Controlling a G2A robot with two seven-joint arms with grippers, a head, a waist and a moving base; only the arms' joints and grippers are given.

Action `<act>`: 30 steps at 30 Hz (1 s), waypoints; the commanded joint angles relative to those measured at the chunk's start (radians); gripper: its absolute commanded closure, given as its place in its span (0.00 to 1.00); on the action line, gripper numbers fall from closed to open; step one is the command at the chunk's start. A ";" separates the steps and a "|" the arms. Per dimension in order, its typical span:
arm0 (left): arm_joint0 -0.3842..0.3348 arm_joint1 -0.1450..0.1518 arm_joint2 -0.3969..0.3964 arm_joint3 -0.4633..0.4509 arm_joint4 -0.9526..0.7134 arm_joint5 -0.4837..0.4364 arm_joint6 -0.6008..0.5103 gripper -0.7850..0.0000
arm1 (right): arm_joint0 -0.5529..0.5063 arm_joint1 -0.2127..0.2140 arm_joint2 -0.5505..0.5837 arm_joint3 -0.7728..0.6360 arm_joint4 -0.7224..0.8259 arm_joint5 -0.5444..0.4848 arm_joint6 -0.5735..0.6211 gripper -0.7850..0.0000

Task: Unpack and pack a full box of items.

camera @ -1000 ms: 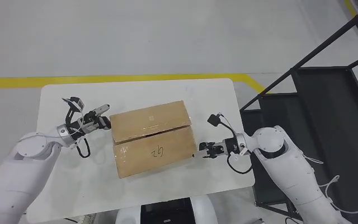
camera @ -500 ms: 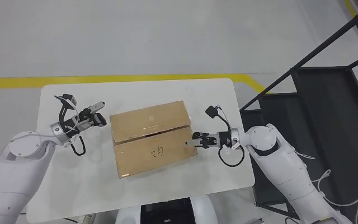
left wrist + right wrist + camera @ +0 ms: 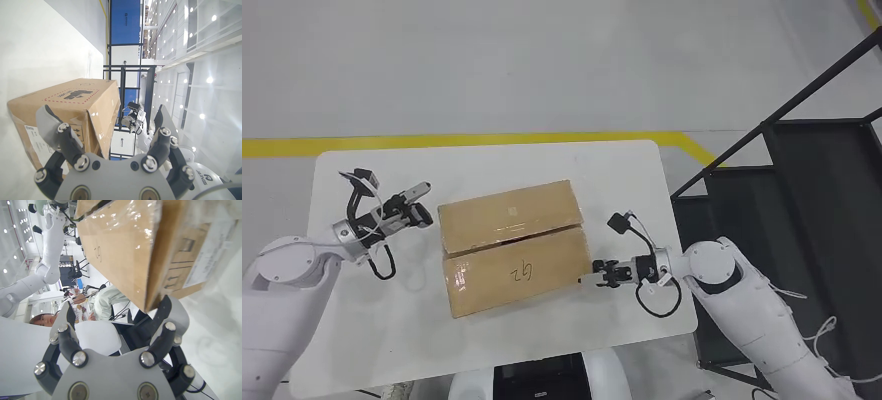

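Table (image 3: 492, 165): we note the right gripper (image 3: 595, 275), fingers spread, withdrawn to the box (image 3: 512, 250) corner; left gripper (image 3: 422, 200), spread, unchanged; unpacking pending.

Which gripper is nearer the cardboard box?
Right. The right gripper is open at a corner of the cardboard box, one finger about touching it; the left gripper is open off the opposite end, a gap away.

Pale grey floor (image 3: 542, 60) with a yellow line (image 3: 442, 142) — black metal rack (image 3: 832, 160) beside the white table (image 3: 492, 165).
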 commanded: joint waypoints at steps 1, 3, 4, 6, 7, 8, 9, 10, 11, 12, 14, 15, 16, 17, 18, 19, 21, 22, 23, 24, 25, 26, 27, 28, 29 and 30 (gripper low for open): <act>0.000 0.000 -0.007 -0.005 0.006 0.005 -0.001 0.00 | 0.010 -0.005 -0.025 -0.003 0.016 0.000 -0.023 0.00; 0.002 -0.001 -0.013 -0.009 0.012 0.010 0.000 0.00 | 0.027 -0.013 -0.058 0.007 0.014 -0.005 -0.052 0.00; 0.004 -0.001 -0.016 -0.012 0.015 0.011 0.001 0.00 | 0.039 -0.018 -0.079 0.014 0.011 -0.009 -0.068 0.00; 0.007 -0.001 -0.020 -0.016 0.020 0.015 0.001 0.00 | 0.065 -0.029 -0.119 0.031 0.014 -0.015 -0.107 0.00; 0.009 -0.002 -0.022 -0.019 0.022 0.018 0.001 0.00 | 0.079 -0.034 -0.139 0.039 0.011 -0.015 -0.119 0.00; 0.010 -0.002 -0.024 -0.021 0.025 0.021 0.000 0.00 | 0.092 -0.039 -0.156 0.047 0.008 -0.014 -0.129 0.00; 0.012 -0.002 -0.026 -0.024 0.027 0.024 0.000 0.00 | 0.103 -0.043 -0.171 0.057 0.006 -0.013 -0.138 0.00; 0.013 -0.003 -0.029 -0.026 0.027 0.028 0.000 0.00 | 0.112 -0.045 -0.183 0.067 0.003 -0.013 -0.141 0.00; 0.014 -0.003 -0.032 -0.028 0.029 0.030 -0.001 0.00 | 0.119 -0.047 -0.189 0.076 0.000 -0.015 -0.142 0.00; 0.016 -0.003 -0.036 -0.028 0.031 0.033 -0.001 0.00 | 0.124 -0.048 -0.191 0.086 -0.001 -0.017 -0.140 0.00; 0.019 -0.003 -0.042 -0.029 0.035 0.037 -0.002 0.00 | 0.129 -0.044 -0.175 0.101 -0.011 -0.018 -0.135 0.00; 0.020 -0.003 -0.044 -0.029 0.038 0.038 -0.002 0.00 | 0.129 -0.040 -0.159 0.105 -0.014 -0.017 -0.133 0.00; 0.020 -0.004 -0.046 -0.030 0.039 0.039 -0.002 0.00 | 0.127 -0.036 -0.140 0.107 -0.023 -0.016 -0.129 0.00; 0.019 -0.004 -0.046 -0.030 0.045 0.039 -0.001 0.00 | 0.123 -0.030 -0.117 0.107 -0.028 -0.014 -0.127 0.00; 0.016 -0.005 -0.047 -0.031 0.050 0.036 0.001 0.00 | 0.118 -0.025 -0.091 0.106 -0.026 -0.012 -0.123 0.00; 0.012 -0.007 -0.047 -0.032 0.054 0.031 0.008 0.00 | 0.112 -0.019 -0.062 0.105 -0.031 -0.009 -0.122 0.00; 0.003 -0.009 -0.049 -0.033 0.064 0.022 0.022 0.00 | 0.098 -0.007 -0.005 0.097 -0.043 -0.003 -0.123 0.00; -0.002 -0.010 -0.050 -0.034 0.069 0.019 0.029 0.00 | 0.092 -0.002 0.020 0.090 -0.047 -0.002 -0.124 0.00; -0.008 -0.011 -0.050 -0.034 0.078 0.017 0.036 0.00 | 0.085 0.002 0.044 0.082 -0.050 -0.002 -0.127 0.00; -0.014 -0.012 -0.052 -0.035 0.090 0.013 0.044 0.00 | 0.079 0.006 0.064 0.072 -0.043 -0.001 -0.131 0.00; -0.019 -0.013 -0.055 -0.035 0.099 0.008 0.055 0.00 | 0.073 0.008 0.082 0.063 -0.027 -0.001 -0.136 0.00; -0.024 -0.014 -0.060 -0.035 0.107 0.002 0.070 0.00 | 0.069 0.010 0.099 0.056 -0.018 -0.006 -0.145 0.00; -0.027 -0.014 -0.066 -0.035 0.113 -0.007 0.088 0.00 | 0.066 0.011 0.111 0.051 -0.006 -0.015 -0.156 0.00; -0.029 -0.015 -0.073 -0.035 0.118 -0.017 0.110 0.00 | 0.063 0.011 0.120 0.048 0.013 -0.031 -0.168 0.00; -0.028 -0.016 -0.081 -0.037 0.121 -0.029 0.133 0.00 | 0.062 0.010 0.126 0.050 0.033 -0.048 -0.180 0.00; -0.026 -0.017 -0.089 -0.039 0.122 -0.040 0.156 0.00 | 0.062 0.009 0.131 0.054 0.053 -0.067 -0.193 0.00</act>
